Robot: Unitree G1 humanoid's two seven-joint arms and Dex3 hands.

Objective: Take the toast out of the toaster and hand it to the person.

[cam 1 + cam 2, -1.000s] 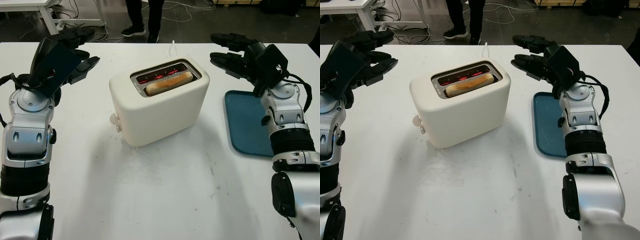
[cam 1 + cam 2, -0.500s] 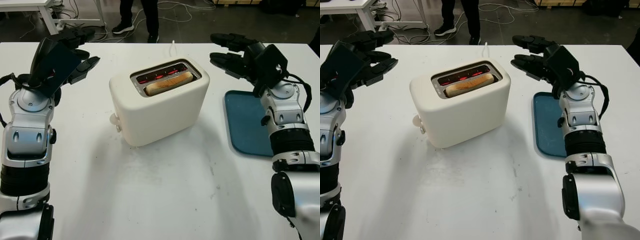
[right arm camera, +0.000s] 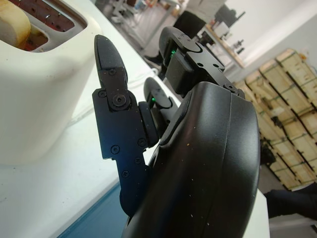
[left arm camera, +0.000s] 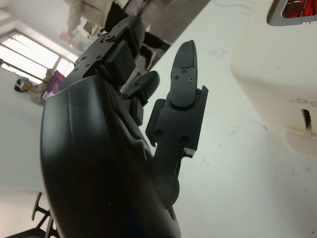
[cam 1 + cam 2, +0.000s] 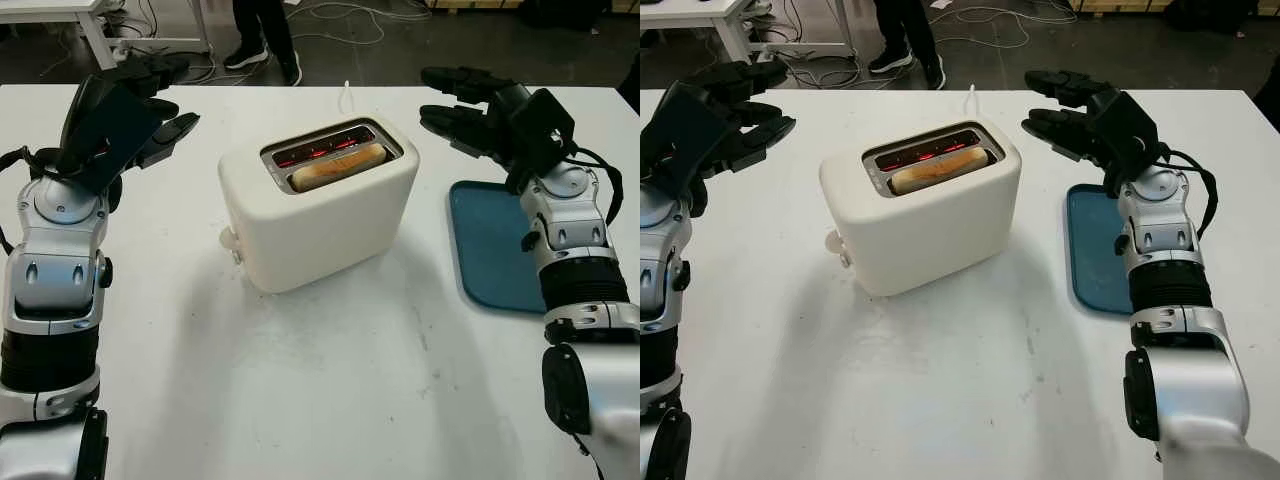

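Change since earlier: only the person (image 5: 262, 30) beyond the far side of the toaster has shifted, feet stepping leftward; both robot hands and the toast sit as they did a second ago.
Left eye view: the toaster (image 5: 318, 205) stands mid-table; the toast (image 5: 338, 165) lies in the slot nearer the robot, its top edge raised a little above the rim, while the far slot glows red. The left hand (image 5: 140, 100) hovers left of the toaster, released and holding nothing.
Right eye view: the right hand (image 5: 1075, 105) hovers right of the toaster, also released and empty, with a blue tray (image 5: 1095, 250) on the table to the toaster's right.
Left wrist view: the fingers (image 4: 185, 79) are straight and point past the toaster's pale side wall, well apart from it.
Right wrist view: the fingers (image 3: 111, 74) are straight beside the toaster's slots, with one end of the toast in the corner.
Step in hand: waiting with both hands still while the toaster heats, by my judgement.
Doing it well: hold still until the heating ends, then come down from above the near slot, pinch the raised crust, keep fingertips off the hot metal, lift straight up so the toaster stays put.
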